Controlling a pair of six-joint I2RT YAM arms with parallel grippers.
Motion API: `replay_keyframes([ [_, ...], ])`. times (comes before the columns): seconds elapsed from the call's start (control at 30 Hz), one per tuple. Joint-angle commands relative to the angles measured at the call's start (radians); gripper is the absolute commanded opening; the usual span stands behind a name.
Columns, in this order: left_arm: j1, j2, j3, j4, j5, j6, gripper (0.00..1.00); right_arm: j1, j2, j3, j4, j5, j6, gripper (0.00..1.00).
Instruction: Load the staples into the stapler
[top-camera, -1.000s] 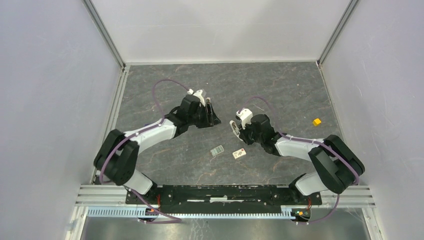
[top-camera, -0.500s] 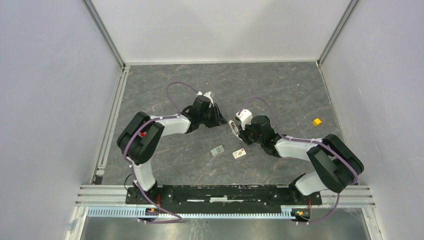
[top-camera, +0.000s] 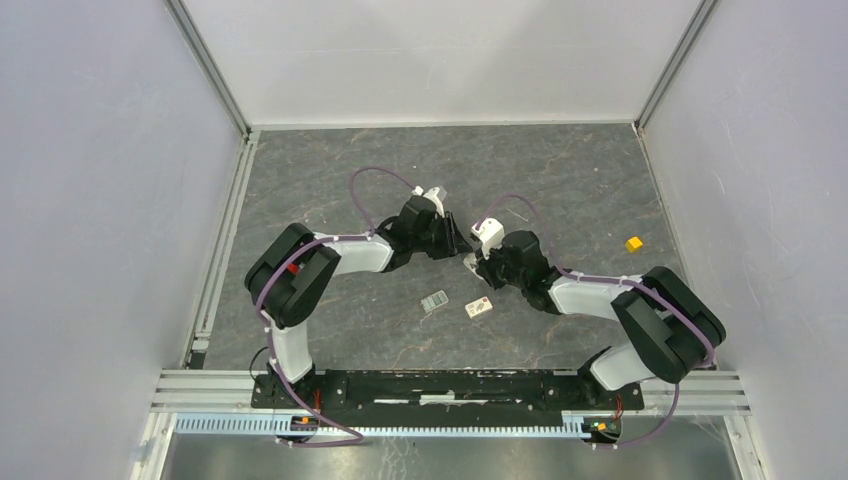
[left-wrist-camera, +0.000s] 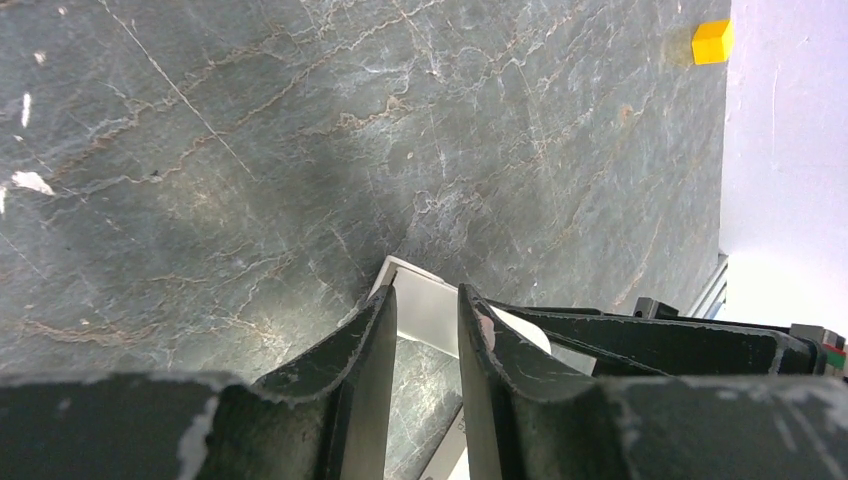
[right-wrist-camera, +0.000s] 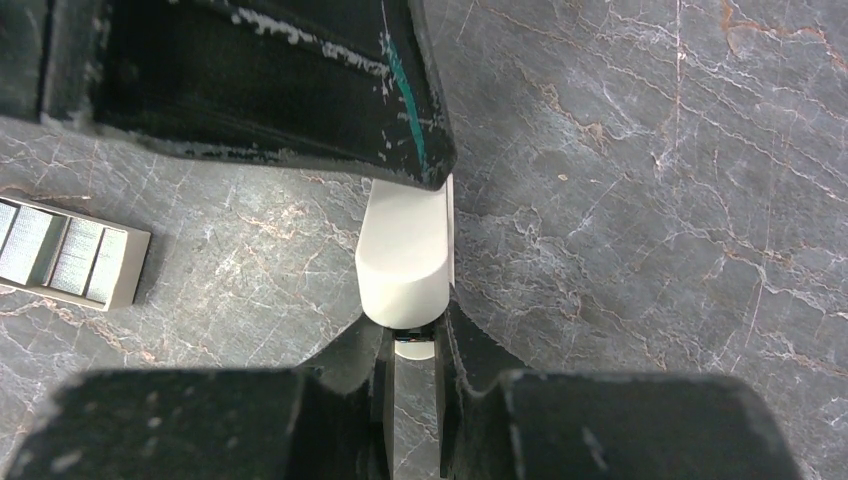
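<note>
The white stapler (top-camera: 468, 263) sits between my two grippers near the table's middle. My right gripper (right-wrist-camera: 412, 325) is shut on its rounded white end (right-wrist-camera: 404, 262). My left gripper (left-wrist-camera: 428, 295) is part open just over the stapler's other end, a flat white plate (left-wrist-camera: 432, 312) between its fingertips. In the right wrist view, a dark left finger (right-wrist-camera: 300, 80) covers the stapler's far part. The staples lie on the table nearer the arm bases: a grey strip (top-camera: 434, 301), also seen as a small tray (right-wrist-camera: 66, 262), and a white printed box (top-camera: 479, 308).
A yellow cube (top-camera: 633, 243) sits at the right by the wall, also visible in the left wrist view (left-wrist-camera: 711, 41). White walls close in the dark marbled table (top-camera: 560, 180) on three sides. A metal rail (top-camera: 450, 385) runs along the near edge.
My left arm has swung right from the table's left-middle to the stapler, and its jaws have part closed above it. The right gripper has held its place and grip.
</note>
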Motion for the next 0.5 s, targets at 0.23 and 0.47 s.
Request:
replay_keyframes([
  [0.23,-0.012,0.014,0.035,0.029,-0.003,0.004,0.37,0.007,-0.061,0.017,-0.027,0.022,0.017,0.37],
  [0.47,-0.013,0.012,0.04,0.012,-0.015,0.025,0.39,0.005,-0.135,0.05,-0.118,0.045,0.03,0.49],
])
